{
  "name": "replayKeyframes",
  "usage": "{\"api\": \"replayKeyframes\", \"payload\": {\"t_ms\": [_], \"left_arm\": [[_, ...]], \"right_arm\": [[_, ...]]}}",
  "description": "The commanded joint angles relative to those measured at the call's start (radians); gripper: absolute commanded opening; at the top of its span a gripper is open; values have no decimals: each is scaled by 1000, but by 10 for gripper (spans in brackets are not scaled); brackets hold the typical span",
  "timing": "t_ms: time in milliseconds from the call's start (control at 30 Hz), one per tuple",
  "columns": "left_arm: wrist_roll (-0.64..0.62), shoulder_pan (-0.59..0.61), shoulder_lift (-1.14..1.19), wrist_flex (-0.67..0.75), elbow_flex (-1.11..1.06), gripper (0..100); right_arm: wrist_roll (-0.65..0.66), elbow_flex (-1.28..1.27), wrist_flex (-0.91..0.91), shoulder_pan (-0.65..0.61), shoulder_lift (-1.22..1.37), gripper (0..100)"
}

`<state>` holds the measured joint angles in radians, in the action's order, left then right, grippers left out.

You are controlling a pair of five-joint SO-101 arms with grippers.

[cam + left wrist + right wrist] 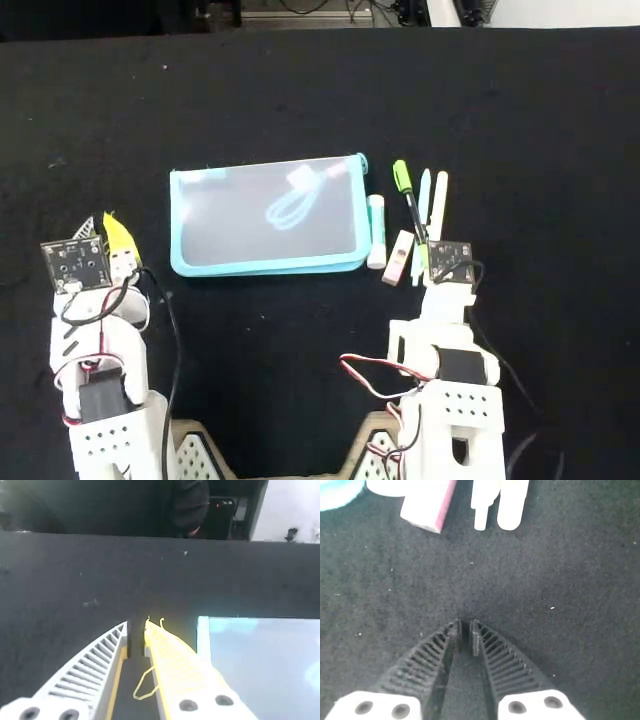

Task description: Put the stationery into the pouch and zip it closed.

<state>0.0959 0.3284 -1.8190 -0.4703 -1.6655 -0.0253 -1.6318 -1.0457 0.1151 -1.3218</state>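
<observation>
Looking at it from beside the desk (300, 340), the step in hand reads as the first pickup, since all the loose stationery lies outside the pouch (220, 225). The right jaws are pinched together and hold nothing, low over the cloth. The eraser (422, 505) lies ahead of their tips and off to one side, and the pale pen ends (512, 500) are ahead too. To do this well, open wide before advancing and straddle one item only. The eraser looks easiest. Close across its short side so its neighbours don't get dragged. The left jaws are also closed and empty, with the pouch corner just beside the yellow jaw. I can't really tell the zip's state from here. It probably needs opening first, with the left jaws pinning the pouch.
</observation>
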Motion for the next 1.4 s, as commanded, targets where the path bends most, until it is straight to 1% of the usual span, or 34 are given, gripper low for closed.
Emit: {"api": "replayKeyframes", "payload": {"t_ms": [0,100,167,233,300,400,467,567,633,667,767,933,1033,1233,1367], "left_arm": [[-5,-41,-5,-54,272,73],[2,-128,-3,-207,521,73],[3,-168,-2,-284,641,73],[3,-180,9,-316,674,73],[3,-180,54,-321,645,73],[5,-186,180,-295,544,73],[5,-186,288,-235,490,75],[-2,-180,462,-169,473,145],[-5,-191,574,-158,473,201],[-14,-208,628,-158,473,212],[-43,-229,767,-155,475,212],[-132,-223,968,-44,472,212],[-173,-234,1063,-12,481,212],[-183,-236,1212,-2,535,212],[-183,-236,1261,-2,558,212]], "right_arm": [[-6,21,-3,-5,-8,36],[-6,21,-3,-5,-8,36],[-6,21,-3,-5,-8,36],[-6,21,-3,-5,-8,36],[-6,21,-3,-5,-8,36],[-6,21,-3,-5,-8,36],[-6,21,-3,-5,-8,36],[-6,21,-3,-5,-8,36],[-6,21,-3,-5,-8,36],[-6,21,-3,-5,-8,36],[-6,21,-3,-5,-8,36],[-12,21,-3,-14,-8,36],[-6,21,-2,-43,-8,36],[-6,21,-2,-97,-8,38],[-6,21,0,-115,-8,38]]}}
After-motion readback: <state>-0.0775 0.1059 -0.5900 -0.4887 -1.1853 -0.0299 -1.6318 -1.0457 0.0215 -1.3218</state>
